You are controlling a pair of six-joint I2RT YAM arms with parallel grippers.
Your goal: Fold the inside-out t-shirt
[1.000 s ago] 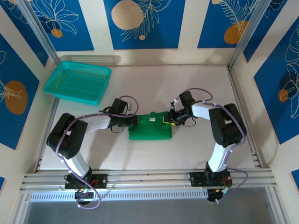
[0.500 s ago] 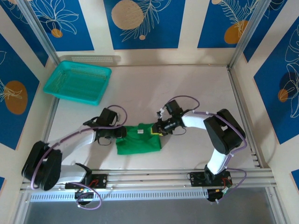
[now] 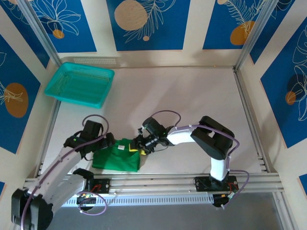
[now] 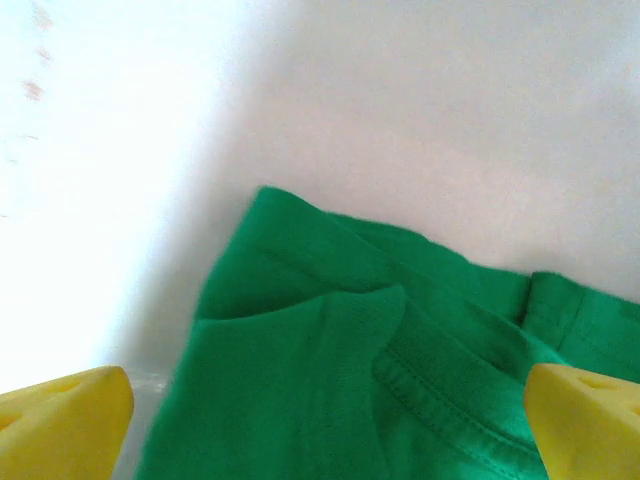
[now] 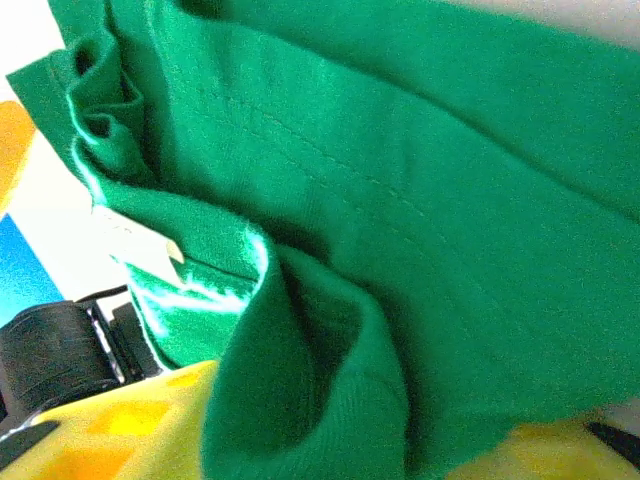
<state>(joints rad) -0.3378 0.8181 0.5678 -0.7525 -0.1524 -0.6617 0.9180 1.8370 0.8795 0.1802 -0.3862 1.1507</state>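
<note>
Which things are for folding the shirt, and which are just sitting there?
For the job: green t-shirt, left arm, right arm.
Just lying about: teal basket.

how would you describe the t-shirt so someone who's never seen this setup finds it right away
Start at the pale table and look to its near edge, left of centre. The t-shirt lies there as a bright green folded bundle of cloth; the basket, in the far left corner, is teal mesh.
</note>
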